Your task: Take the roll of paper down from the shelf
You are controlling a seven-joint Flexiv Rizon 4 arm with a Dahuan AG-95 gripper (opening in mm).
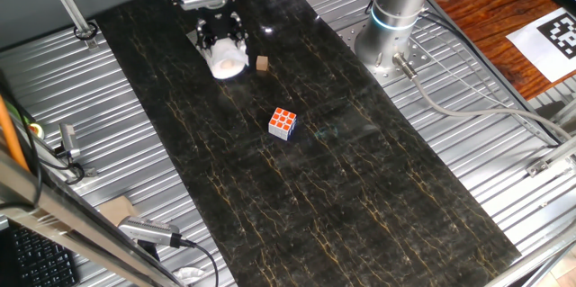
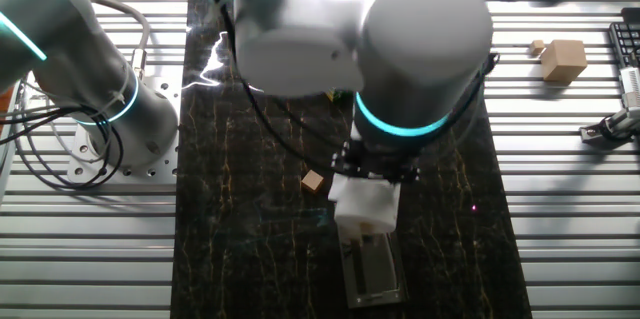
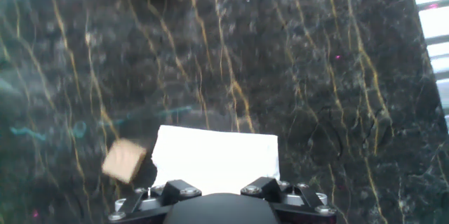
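Roll of paper [image 3: 216, 159] sits right at your fingers [image 1: 222, 37], seemingly pinched between them, its long axis crosswise, wooden block [image 3: 124, 160] just beside it.

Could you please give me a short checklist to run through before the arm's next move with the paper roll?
1. Gripper is over the soft white paper roll: ok.
2. Fingers firmly closed on the roll: cannot tell.
3. Small tan wooden block apart from the roll: ok, though close.
4. Orange-and-white puzzle cube well away from the roll: ok.
5. Clear transparent shelf below the roll: ok.
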